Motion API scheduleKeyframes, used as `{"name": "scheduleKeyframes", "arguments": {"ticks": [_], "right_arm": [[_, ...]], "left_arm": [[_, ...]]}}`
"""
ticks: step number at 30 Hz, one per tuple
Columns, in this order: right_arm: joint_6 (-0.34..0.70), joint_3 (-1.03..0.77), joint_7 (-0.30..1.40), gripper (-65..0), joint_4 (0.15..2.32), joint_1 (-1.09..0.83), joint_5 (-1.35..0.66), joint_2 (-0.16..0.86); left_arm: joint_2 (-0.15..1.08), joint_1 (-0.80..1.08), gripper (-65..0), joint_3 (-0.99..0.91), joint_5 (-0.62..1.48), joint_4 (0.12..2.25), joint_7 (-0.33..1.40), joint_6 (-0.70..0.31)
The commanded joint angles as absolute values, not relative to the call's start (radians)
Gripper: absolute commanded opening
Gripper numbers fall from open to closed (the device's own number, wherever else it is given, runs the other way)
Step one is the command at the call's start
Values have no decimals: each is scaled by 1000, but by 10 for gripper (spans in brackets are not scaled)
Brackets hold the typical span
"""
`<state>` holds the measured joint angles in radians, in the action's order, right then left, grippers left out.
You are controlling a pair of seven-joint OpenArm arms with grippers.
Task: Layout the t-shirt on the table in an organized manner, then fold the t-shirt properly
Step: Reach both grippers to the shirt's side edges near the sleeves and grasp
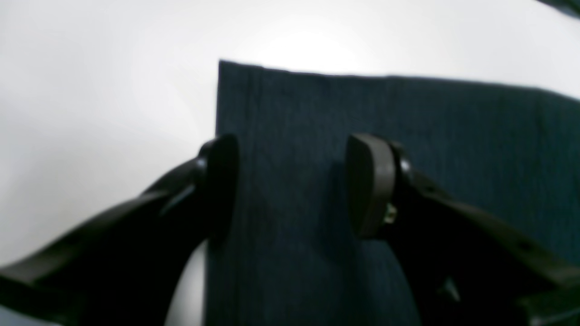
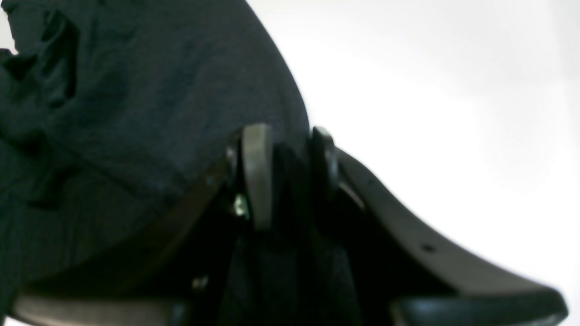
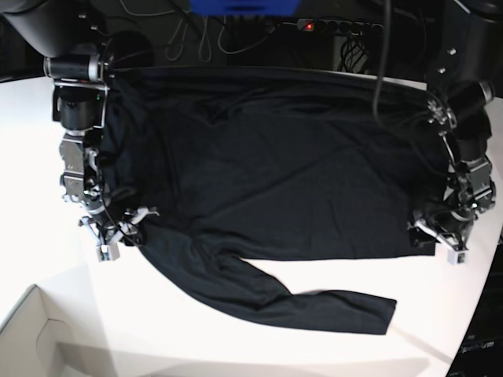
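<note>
The black t-shirt (image 3: pixel 283 173) lies spread over the white table (image 3: pixel 236 345), with one sleeve trailing toward the front right. At the shirt's left edge, my right gripper (image 3: pixel 124 232) is down on the cloth. In the right wrist view its fingers (image 2: pixel 256 176) stand close together, and the right gripper (image 2: pixel 290 172) is still part open around the t-shirt (image 2: pixel 136 90) edge. My left gripper (image 3: pixel 436 239) sits at the shirt's lower right corner. The left wrist view shows the left gripper (image 1: pixel 294 185) open, straddling the straight edge of the t-shirt (image 1: pixel 408 136), one finger over the bare table (image 1: pixel 90 90).
A pale cardboard box corner (image 3: pixel 31 338) juts in at the front left. A power strip (image 3: pixel 314 26) and cables lie behind the table. The table's curved edge runs close by the left arm on the right side.
</note>
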<state>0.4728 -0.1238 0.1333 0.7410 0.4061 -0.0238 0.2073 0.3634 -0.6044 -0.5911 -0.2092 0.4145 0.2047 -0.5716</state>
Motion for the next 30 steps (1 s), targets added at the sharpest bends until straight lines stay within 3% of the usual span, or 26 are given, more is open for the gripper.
{"name": "scheduleKeyframes", "arguments": {"ticks": [1, 5, 19, 27, 30], "right_arm": [[475, -122, 202, -517, 737, 407, 1, 213], [475, -122, 205, -517, 737, 407, 1, 217], [475, -122, 200, -517, 737, 387, 1, 213], [475, -122, 205, -523, 737, 380, 1, 213], [475, -122, 202, -548, 737, 374, 1, 213]], "left_arm": [[384, -644, -288, -593, -200, 424, 162, -524], [386, -644, -288, -588, -202, 424, 150, -417], [384, -639, -288, -587, -203, 329, 142, -410], [384, -636, -295, -587, -203, 193, -30, -410], [383, -633, -365, -587, -203, 193, -30, -414]]}}
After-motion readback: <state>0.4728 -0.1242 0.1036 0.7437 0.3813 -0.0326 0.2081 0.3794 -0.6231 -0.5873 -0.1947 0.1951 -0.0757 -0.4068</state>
